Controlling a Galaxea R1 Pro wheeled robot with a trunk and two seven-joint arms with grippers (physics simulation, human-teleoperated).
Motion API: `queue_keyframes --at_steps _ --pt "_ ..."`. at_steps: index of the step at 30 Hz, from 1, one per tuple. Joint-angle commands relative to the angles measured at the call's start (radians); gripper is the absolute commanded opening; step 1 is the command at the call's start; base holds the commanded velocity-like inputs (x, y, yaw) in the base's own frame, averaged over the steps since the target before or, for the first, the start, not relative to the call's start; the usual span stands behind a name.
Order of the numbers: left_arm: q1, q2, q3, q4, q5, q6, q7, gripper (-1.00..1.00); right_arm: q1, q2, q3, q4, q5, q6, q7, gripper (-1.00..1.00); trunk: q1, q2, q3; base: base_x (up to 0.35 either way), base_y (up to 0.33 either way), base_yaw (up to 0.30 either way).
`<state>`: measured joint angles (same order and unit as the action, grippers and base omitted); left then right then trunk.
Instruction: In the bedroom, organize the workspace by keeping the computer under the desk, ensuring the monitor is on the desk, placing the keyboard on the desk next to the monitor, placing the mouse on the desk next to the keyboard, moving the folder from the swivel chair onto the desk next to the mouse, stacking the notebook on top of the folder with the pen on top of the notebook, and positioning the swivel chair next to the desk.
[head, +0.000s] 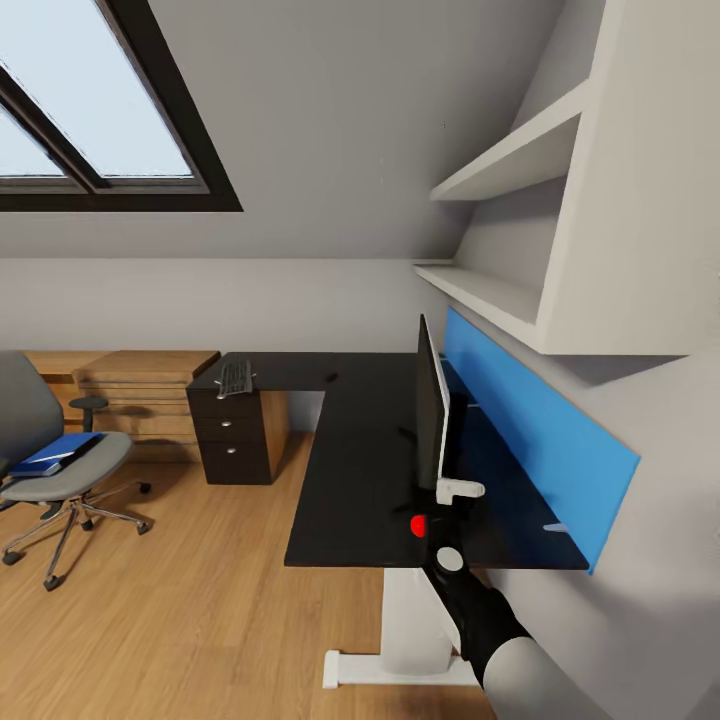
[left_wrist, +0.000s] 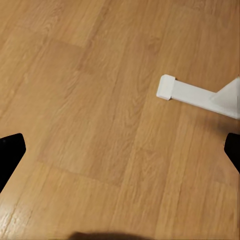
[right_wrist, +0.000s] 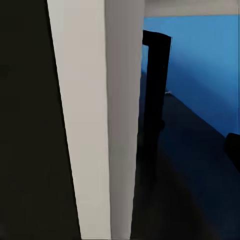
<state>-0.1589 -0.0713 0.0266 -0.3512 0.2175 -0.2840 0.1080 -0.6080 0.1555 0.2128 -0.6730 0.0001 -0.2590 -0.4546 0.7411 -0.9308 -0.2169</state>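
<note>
**Hands on the monitor**

My right gripper (head: 452, 520) is up against the monitor (head: 432, 415) near the desk's (head: 340, 490) right-hand near edge; whether its fingers pinch the panel or stand spread I cannot tell. I judge the monitor top-heavy, stiff and fragile, best held by its edge or neck. The folder (head: 55, 452) lies on the chair (head: 60, 470) seat. No writing is readable.

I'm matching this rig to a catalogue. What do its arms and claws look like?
In the head view the right arm has a pale grey rounded shell, then a black wrist segment bearing a white disc. The left claw's fingers are plain black. No cables show.
</note>
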Motion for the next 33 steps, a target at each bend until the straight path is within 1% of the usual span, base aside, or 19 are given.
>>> queue_keyframes --at_steps 1,33 --pt "-0.001 -0.001 0.002 0.0 0.0 -0.003 0.001 1.0 -0.001 -0.001 0.004 0.001 0.0 -0.002 -0.007 1.0 0.0 -0.001 -0.001 0.0 -0.162 0.0" --pt "-0.001 -0.001 0.002 0.0 0.0 -0.003 0.005 1.0 -0.001 -0.001 0.005 0.001 0.0 -0.002 -0.008 1.0 0.0 -0.001 -0.001 0.0 -0.048 0.0"
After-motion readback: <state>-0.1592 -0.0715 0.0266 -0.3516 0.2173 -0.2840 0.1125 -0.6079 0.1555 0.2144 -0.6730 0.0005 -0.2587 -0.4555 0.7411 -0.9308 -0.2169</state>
